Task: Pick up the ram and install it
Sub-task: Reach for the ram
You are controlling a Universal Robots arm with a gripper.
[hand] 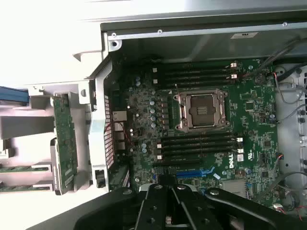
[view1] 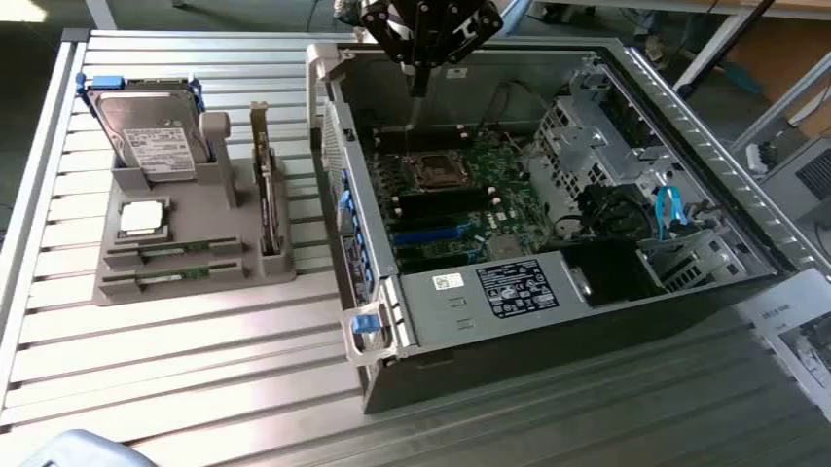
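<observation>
The black linkage gripper [view1: 418, 86] hangs down from the top of the exterior view, its wrist held roughly vertical and its slim fingers pointing straight down into the open grey metal computer case [view1: 435, 313], which lies on its side on the slatted metal table [view1: 195, 379]. It hovers over the green motherboard [view1: 484, 199], high above the square silver-framed processor socket [view1: 439, 173] and the dark memory slots [hand: 196, 75] on its near side, touching nothing. Its jaws are clenched together, with no object seen between them. In the wrist view the camera looks straight down past the black linkage onto the board, with the socket near the middle and rows of memory slots on either side of it. The task's parts sit well apart from the gripper, toward the exterior view's left, in a grey plastic holder [view1: 244, 270] that stands beside the case. The first ram stick [view1: 171, 250], thin and green with a pale label, stands on its long edge in a groove of the holder, and the second ram stick [view1: 162, 279], its twin, stands in the next groove, parallel to it and nearer the camera. The holder also carries an upright silver hard drive [view1: 150, 136], a square silver-topped processor chip [view1: 140, 218] and a green expansion card [view1: 265, 195] standing on edge.
</observation>
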